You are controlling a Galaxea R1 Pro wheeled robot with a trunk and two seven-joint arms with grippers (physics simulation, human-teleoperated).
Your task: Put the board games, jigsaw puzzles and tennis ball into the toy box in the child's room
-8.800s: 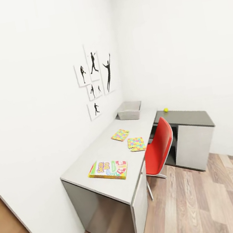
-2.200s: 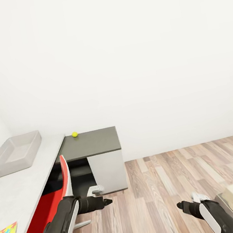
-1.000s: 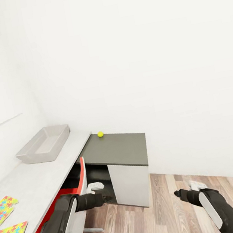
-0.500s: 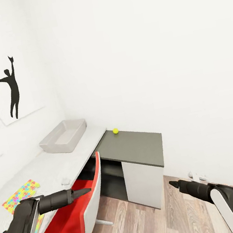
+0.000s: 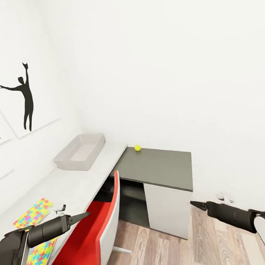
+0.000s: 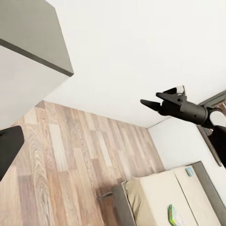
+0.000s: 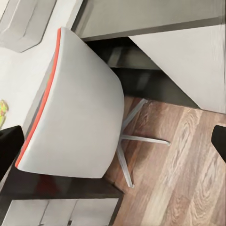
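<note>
White-walled corner, grey tabletop [image 5: 72, 183] at left: puzzles [image 5: 36, 233] lie just under my left hand [image 5: 80, 217], nearer than my right hand [image 5: 196, 205], toy box [image 5: 80, 152] farther along; both hands empty, fingers wide apart.

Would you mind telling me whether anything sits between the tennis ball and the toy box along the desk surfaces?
Nothing visible does. The tennis ball rests on the dark shelf unit; the toy box sits on the table, with bare surface between them.
</note>
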